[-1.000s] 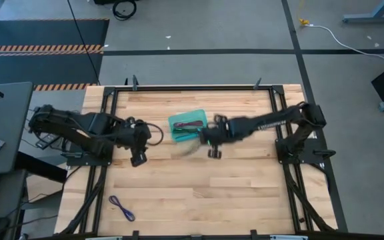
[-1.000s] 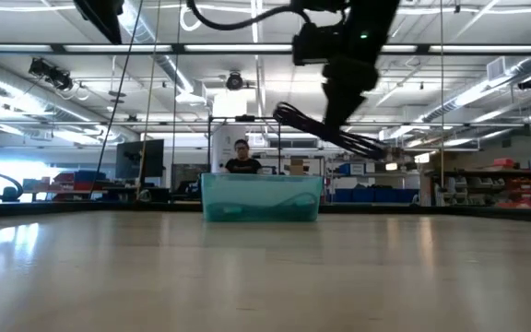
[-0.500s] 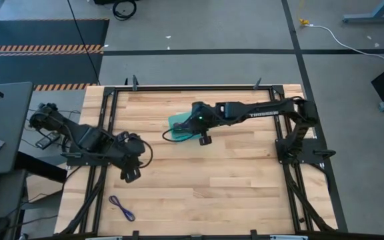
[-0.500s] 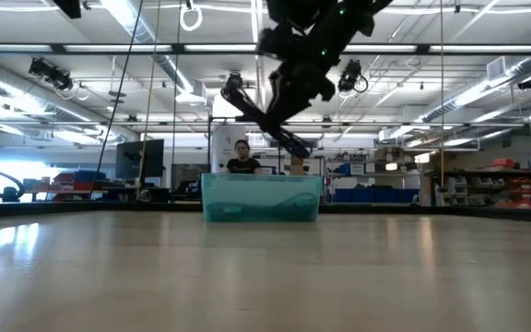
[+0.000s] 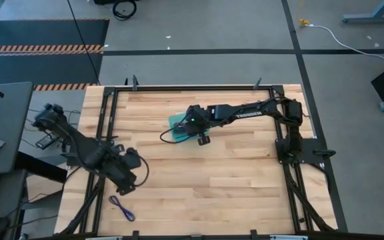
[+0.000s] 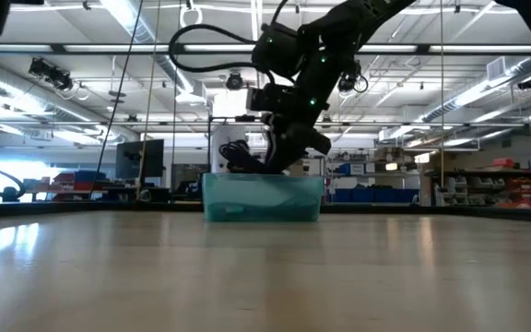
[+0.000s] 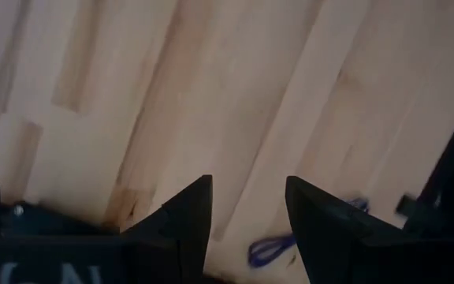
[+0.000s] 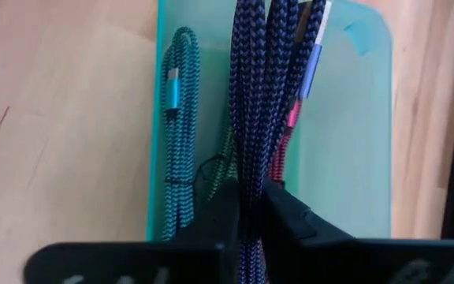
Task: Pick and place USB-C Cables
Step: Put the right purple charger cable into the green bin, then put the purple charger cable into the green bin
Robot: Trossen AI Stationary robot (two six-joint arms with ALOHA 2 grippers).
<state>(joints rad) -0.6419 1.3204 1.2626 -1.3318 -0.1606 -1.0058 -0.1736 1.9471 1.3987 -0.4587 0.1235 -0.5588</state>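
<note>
My right gripper [image 5: 197,128] hangs over the translucent teal tray [image 5: 176,124], shut on a purple cable bundle [image 8: 260,87]. In the right wrist view a teal-blue cable [image 8: 176,134], a maroon one [image 8: 282,162] and a dark green one [image 8: 224,158] lie on the floor of the tray [image 8: 353,158]. My left gripper [image 5: 127,184] is open above the table's near left part. The second purple cable [image 5: 122,208] lies flat on the wood just beyond it and also shows past my left gripper [image 7: 247,213] as purple loops [image 7: 268,251]. My right gripper [image 8: 247,189] pinches the purple bundle between its two fingers, at a spot [image 8: 251,170] near one end of the strands. The fingers lie across the bundle. The rest reaches out over the tray, its plug ends [image 8: 310,55] farthest from the fingers. In the low view the cable [image 6: 238,152] dips behind the tray's rim.
The tray stands on the far middle of the wooden table [image 5: 232,173], and in the low view the tray [image 6: 261,198] has bare wood on all sides. A black frame rail [image 5: 105,133] runs along the table's left edge, close to my left arm. A person shows far behind the tray.
My right gripper has swung from right of the tray toward the table's left and far side, over the tray, and come down; the purple bundle, held high before, now dips into the tray. My left gripper has moved toward the near edge, close to the purple cable lying there.
</note>
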